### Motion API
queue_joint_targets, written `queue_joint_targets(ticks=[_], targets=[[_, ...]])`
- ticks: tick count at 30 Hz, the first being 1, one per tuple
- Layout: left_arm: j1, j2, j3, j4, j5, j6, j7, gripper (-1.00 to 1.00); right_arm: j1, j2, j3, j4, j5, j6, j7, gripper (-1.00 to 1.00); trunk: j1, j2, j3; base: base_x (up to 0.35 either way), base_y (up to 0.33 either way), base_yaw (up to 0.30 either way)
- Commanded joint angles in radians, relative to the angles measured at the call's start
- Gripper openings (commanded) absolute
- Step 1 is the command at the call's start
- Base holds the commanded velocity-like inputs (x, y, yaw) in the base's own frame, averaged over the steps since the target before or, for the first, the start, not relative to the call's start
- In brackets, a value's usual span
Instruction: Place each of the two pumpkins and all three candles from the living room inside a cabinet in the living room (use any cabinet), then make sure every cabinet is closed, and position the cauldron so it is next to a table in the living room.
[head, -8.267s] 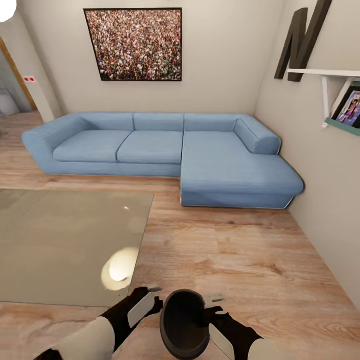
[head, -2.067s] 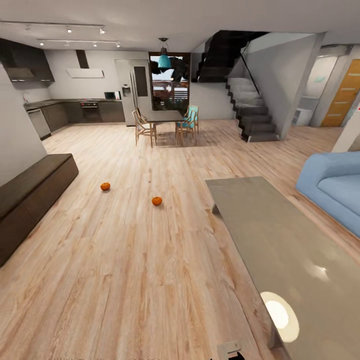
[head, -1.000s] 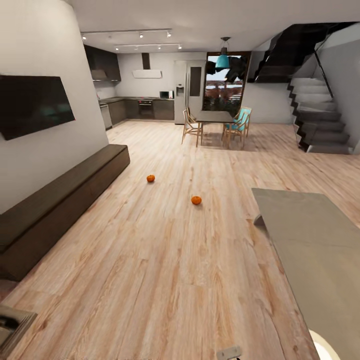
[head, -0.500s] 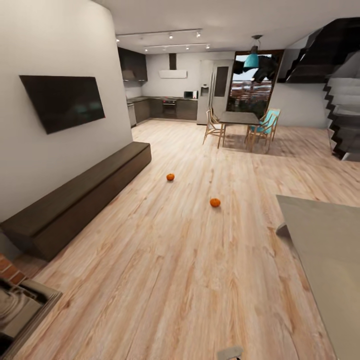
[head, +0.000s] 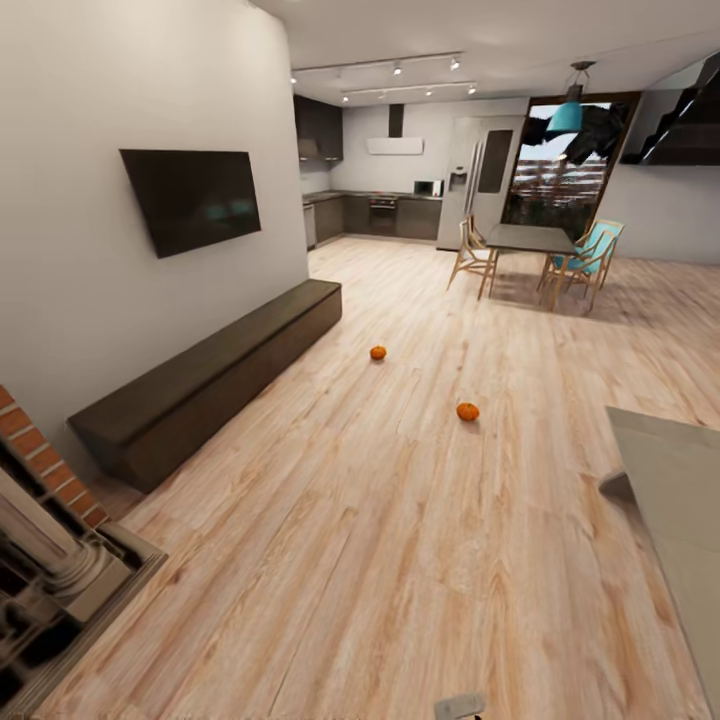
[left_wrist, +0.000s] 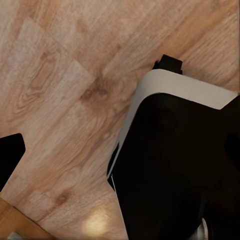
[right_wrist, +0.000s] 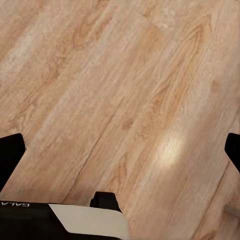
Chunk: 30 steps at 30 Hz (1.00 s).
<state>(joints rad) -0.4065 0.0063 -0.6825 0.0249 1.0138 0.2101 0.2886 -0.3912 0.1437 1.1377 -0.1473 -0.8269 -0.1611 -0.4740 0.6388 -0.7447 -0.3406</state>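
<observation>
Cabinet: long low dark-brown wood cabinet (head: 215, 375) stands along the white wall, under a black wall-mounted TV (head: 195, 197); all fronts shut.
Pumpkins: two small orange pumpkins lie on the pale wood plank floor (head: 380, 560), the farther pumpkin (head: 378, 352) near the cabinet's far end, the nearer pumpkin (head: 467, 411) well apart from it, toward the grey table (head: 680, 490).
Left gripper (left_wrist: 120, 145): fingertips spread wide at the frame edges, empty, above the floor and the robot's base.
Right gripper (right_wrist: 120, 145): likewise spread wide, empty, over bare planks.

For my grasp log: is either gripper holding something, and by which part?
Nothing is held: the right gripper is open over the floor, and the left gripper looks open and empty too.
</observation>
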Motion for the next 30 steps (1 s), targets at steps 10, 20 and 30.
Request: queue_joint_targets(ticks=[10,20,30], targets=[[0.003,-0.010,0.001,0.010,0.001,-0.035,0.000,1.00,0.000,-0.007,0.006,0.012,0.003,0.015,-0.007,1.00,0.000,0.000,-0.002,0.000,0.000,0.056],[0.003,-0.011,0.003,0.005,0.003,-0.037,0.000,1.00,0.000,-0.025,-0.022,0.162,-0.028,0.014,-0.011,1.00,0.000,0.000,-0.002,0.000,0.000,0.000],[0.003,-0.003,0.001,0.007,-0.002,-0.037,-0.048,1.00,0.021,-0.066,-0.063,0.162,-0.060,0.007,0.151,1.00,0.000,0.000,-0.002,0.000,0.000,0.000]])
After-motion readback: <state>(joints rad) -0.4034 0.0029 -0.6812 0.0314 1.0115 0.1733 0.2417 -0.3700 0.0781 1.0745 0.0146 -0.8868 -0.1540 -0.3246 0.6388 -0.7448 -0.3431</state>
